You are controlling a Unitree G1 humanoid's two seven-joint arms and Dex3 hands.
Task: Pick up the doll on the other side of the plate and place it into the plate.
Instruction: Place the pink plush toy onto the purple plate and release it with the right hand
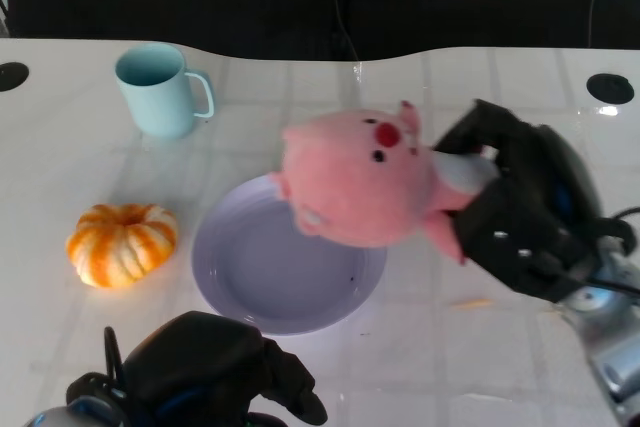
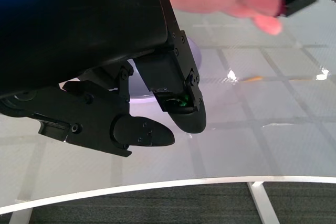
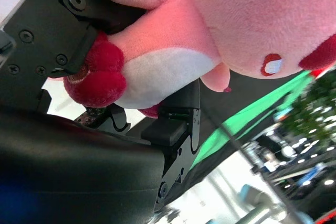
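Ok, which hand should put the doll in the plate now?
The right robot hand: it already holds the doll above the plate's far edge. The left robot hand sits near the table's front edge, holding nothing.

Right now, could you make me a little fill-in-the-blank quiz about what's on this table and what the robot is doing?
1. The pink doll is held by the robot's ____ hand.
2. The doll hangs partly above the ____ plate.
3. The mug beyond the striped pumpkin is light ____.
4. The left hand holds ____.

Missing words: right; purple; blue; nothing
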